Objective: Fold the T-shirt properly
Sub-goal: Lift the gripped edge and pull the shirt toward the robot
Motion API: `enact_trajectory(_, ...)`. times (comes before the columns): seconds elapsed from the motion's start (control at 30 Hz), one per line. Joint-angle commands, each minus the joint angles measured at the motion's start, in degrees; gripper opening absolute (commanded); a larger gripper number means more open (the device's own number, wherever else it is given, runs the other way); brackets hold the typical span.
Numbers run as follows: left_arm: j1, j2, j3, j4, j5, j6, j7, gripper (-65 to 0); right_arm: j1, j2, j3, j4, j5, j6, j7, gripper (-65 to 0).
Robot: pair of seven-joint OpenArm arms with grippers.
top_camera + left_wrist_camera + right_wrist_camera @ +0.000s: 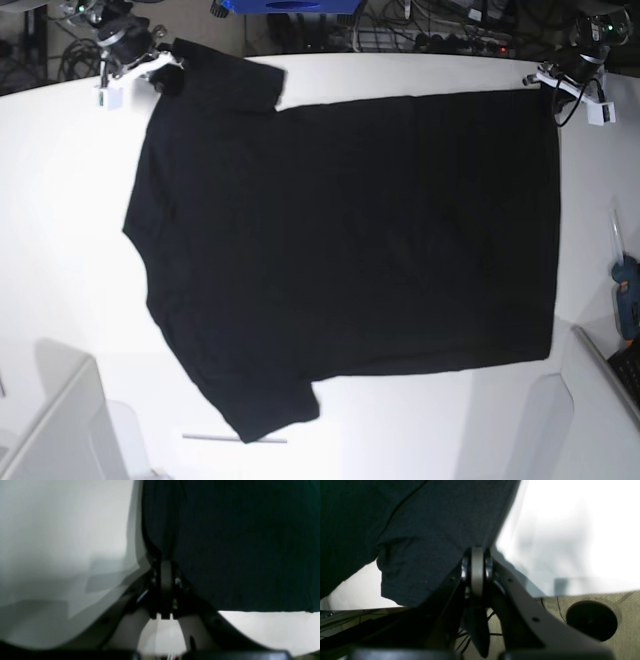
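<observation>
Now both sets of fingers are pinched tight on far edges of the T-shirt.

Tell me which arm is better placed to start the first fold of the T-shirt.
Neither clearly: both. The left hand is shut on the hem corner of the T-shirt, the right hand on the far sleeve. Both pinch the same far edge, so a joint pull toward the near edge looks likeliest.

Spread across the tabletop, its far edge lifted: the T-shirt. At its far corners, right claw on the sleeve, left claw on the hem.
</observation>
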Motion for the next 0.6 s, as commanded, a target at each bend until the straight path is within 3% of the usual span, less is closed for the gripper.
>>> enact_trajectory(0.0,1.1,-0.7,-0.7,1.1,-0.3,0.4,0.0,-65.0,-0.8,0.4,0.4,1.0,0.2,0.2,0.5,-65.0)
enact_trajectory(0.57,8.1,-0.6,-0.9,8.2,-0.3,0.4,-0.3,-65.0,-7.6,0.0,0.5,10.2,0.7,0.2,0.7,-65.0)
